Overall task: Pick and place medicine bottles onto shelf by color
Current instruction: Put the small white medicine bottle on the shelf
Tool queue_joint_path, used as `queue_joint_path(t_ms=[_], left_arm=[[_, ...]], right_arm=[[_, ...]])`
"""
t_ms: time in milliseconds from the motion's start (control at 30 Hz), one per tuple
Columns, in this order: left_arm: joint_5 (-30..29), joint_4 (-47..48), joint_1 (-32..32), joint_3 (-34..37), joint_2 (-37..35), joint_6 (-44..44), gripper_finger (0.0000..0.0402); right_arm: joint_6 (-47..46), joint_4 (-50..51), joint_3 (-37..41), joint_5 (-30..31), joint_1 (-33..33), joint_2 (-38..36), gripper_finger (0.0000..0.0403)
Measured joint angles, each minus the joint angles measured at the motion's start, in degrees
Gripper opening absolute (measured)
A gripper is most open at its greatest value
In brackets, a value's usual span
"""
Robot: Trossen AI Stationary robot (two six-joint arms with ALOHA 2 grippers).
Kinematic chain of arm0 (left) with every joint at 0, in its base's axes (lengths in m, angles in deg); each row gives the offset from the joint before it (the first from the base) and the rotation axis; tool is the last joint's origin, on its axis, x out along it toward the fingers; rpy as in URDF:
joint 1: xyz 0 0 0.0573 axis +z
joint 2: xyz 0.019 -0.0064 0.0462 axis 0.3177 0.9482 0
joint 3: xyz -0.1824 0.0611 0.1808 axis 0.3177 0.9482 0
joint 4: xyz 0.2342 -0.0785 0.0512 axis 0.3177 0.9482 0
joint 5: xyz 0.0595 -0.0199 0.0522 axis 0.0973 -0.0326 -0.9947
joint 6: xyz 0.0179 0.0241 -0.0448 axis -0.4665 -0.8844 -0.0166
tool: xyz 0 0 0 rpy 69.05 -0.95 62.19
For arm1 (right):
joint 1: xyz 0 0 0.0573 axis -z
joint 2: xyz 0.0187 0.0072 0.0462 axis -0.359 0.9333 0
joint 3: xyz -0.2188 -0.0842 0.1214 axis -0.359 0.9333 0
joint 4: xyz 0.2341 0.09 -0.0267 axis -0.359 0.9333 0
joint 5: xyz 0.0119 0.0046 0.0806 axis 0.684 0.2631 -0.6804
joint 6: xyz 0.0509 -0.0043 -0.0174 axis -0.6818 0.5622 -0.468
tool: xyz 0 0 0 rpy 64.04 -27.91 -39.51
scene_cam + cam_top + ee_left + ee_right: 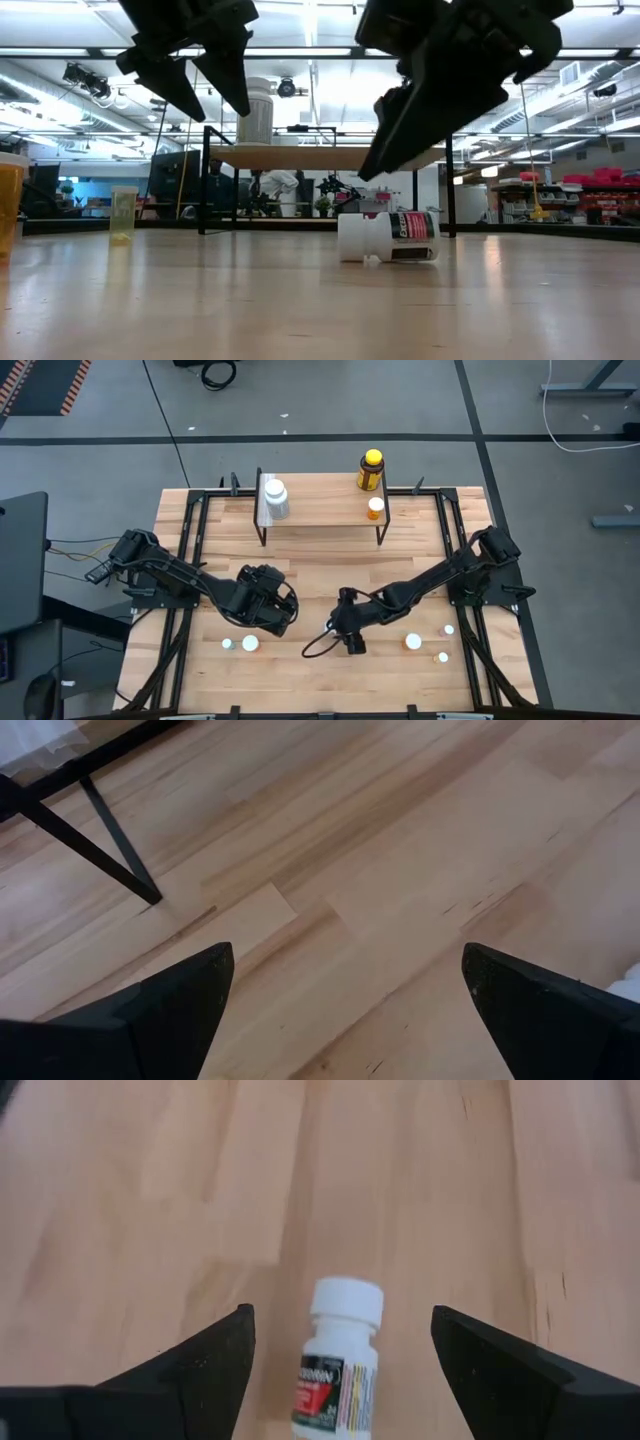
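Hovering my right gripper (340, 1355) over a toppled white medicine bottle (338, 1370), fingers spread and empty, bottle lying between them on the surface (150, 1200); closing off-centre could roll it away; left gripper (345, 995) waits, fingers released.

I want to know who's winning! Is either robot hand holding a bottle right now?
No. The right gripper is open around a fallen white bottle, not gripping. The left gripper is open, empty.

White-capped bottle (338, 1370) lies toppled on the table – others stand
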Motion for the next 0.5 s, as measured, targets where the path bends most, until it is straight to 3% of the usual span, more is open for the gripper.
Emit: queue_joint_path(t_ms=[500], left_arm=[[0.0,0.0,0.0,0.0,0.0,0.0,0.04]], right_arm=[[-3.2,-0.4,5.8,-1.0,0.3,0.0,0.0307]])
